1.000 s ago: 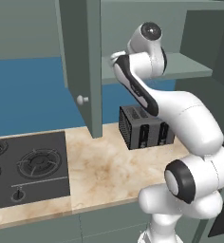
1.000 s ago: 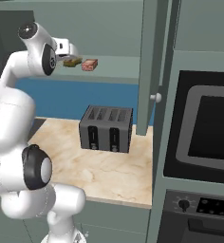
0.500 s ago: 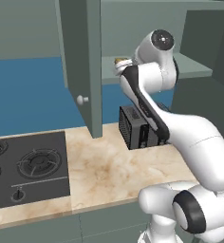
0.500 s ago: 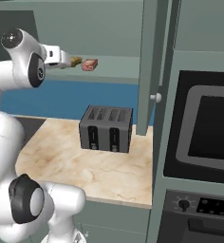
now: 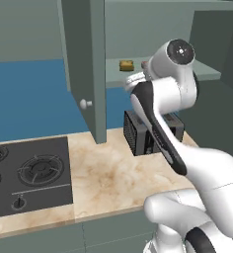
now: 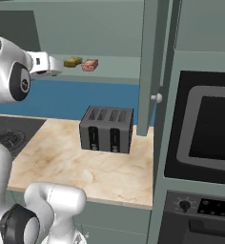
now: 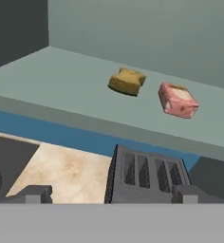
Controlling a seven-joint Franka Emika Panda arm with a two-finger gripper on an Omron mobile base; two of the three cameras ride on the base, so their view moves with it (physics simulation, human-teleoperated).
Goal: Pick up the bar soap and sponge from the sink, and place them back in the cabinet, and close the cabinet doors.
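Note:
The mustard-yellow sponge (image 7: 127, 81) and the pinkish-red bar soap (image 7: 178, 99) lie side by side on the inner shelf (image 7: 47, 76) of the grey-green cabinet, a small gap between them. My gripper (image 7: 113, 194) is open and empty, held back from the shelf's front edge and slightly above it. From the right, the white hand (image 6: 46, 65) hangs left of the sponge (image 6: 73, 61) and soap (image 6: 89, 65). Both cabinet doors stand open: the left door (image 5: 84, 64) and the right door (image 6: 150, 66), each with a pale knob. The sink is out of view.
A dark toaster (image 6: 107, 128) stands on the marble counter (image 6: 86, 167) under the shelf. A black stovetop (image 5: 24, 173) lies to the left. A built-in oven (image 6: 205, 124) fills the right. My arm (image 5: 163, 99) partly hides the soap from the left.
The hand has drawn back from the shelf, away from the sponge and soap, and dropped slightly. The arm's upper joints swung with it. Sponge, soap and doors have not moved.

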